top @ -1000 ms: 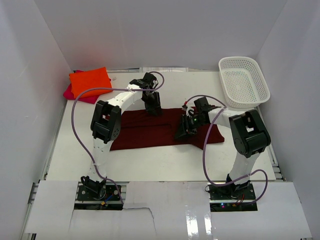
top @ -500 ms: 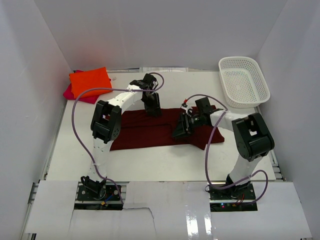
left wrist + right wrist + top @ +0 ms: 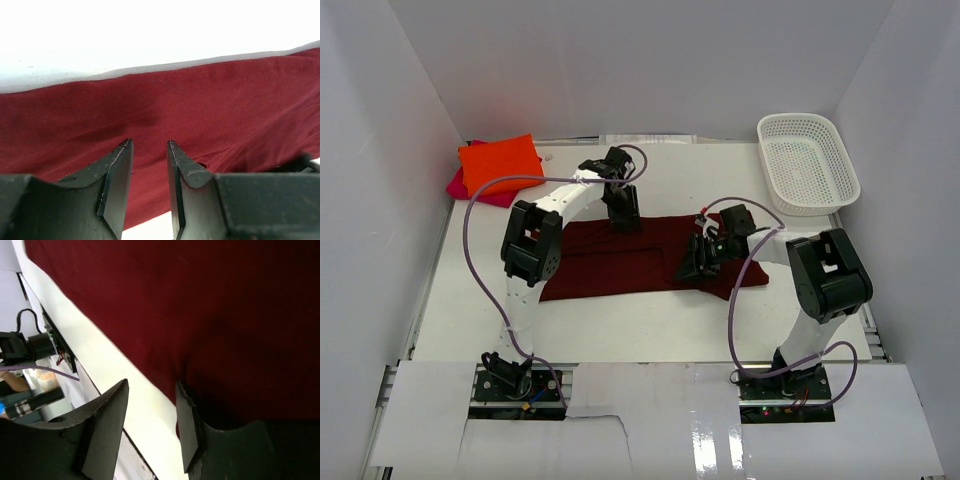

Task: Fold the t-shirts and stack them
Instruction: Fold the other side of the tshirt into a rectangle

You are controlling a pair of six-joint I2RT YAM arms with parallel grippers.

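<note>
A dark maroon t-shirt (image 3: 620, 258) lies flat as a long strip across the middle of the table. It also fills the left wrist view (image 3: 200, 100) and the right wrist view (image 3: 225, 315). My left gripper (image 3: 624, 216) (image 3: 148, 145) hovers low over the shirt's far edge, open, nothing between its fingers. My right gripper (image 3: 698, 264) (image 3: 150, 386) is at the shirt's near edge, open, with bare table between the fingers and one finger (image 3: 187, 430) on the hem. A folded orange t-shirt (image 3: 500, 163) rests on a magenta-pink one (image 3: 460, 186) at the back left.
A white mesh basket (image 3: 807, 162) stands at the back right. White walls close in the table (image 3: 620, 320) on the left, back and right. Purple cables loop from both arms over the table.
My right gripper has opened wider and shifted a little to the right along the shirt's near edge. The left arm and the shirt have stayed put.
</note>
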